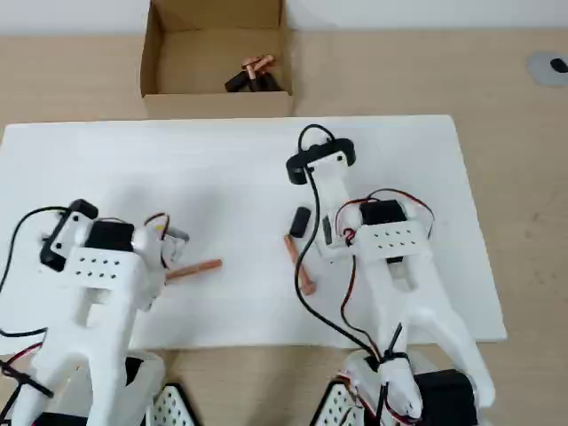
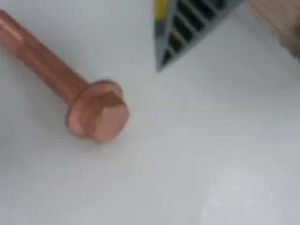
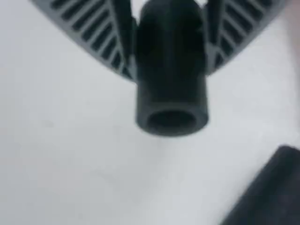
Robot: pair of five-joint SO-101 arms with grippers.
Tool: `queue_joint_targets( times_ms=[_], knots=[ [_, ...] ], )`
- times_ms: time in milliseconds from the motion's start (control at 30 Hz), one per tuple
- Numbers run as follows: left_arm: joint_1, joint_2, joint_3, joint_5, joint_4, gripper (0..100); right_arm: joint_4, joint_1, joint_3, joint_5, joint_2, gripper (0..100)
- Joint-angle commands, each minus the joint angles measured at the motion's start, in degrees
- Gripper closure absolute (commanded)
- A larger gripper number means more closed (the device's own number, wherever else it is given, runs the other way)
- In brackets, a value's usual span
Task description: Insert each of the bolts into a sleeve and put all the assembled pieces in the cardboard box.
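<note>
The box stands on the tabletop, touching the far edge of a white sheet. In its corner nearer the right arm lie assembled pieces, copper and black, heaped together. Both arms stand on the side of the sheet away from the box. The right tool is clamped on a black sleeve: a ribbed finger presses each flank, and the sleeve's open round mouth juts past the tips, over the sheet. A second black piece lies near it, too blurred to name. In the high view a black sleeve shows just beside that arm's front end, almost straight out from the box's right corner. I cannot tell which of the two black pieces it is. Just past it, farther from the box, a copper bolt lies flat on the sheet. Another bolt lies well apart from the box, out from its left half and just beside the left tool. It rests flat on the sheet with its flanged hex head toward the wrist camera — nothing grips it. Whether the left tool is apart or together I cannot tell.
</note>
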Motion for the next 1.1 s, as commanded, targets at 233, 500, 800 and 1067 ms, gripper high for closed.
queue_joint_targets(
  times_ms=[233,500,800,1067],
  knots=[
    [4.0,-0.6,5.7,12.2,-11.6,65,-0.6,-0.7,-0.1,0.0,-2.2,98.7],
    [4.3,-0.6,11.3,16.0,-20.7,66,-0.5,-0.6,-0.1,0.0,-2.3,98.7],
    [3.8,-0.6,12.0,14.1,-23.6,92,-0.5,-0.5,-0.1,-0.1,-2.4,98.7],
    [3.8,-0.6,12.0,13.9,-23.8,99,-0.5,-0.5,-0.1,-0.1,-2.4,98.7]
  ],
)
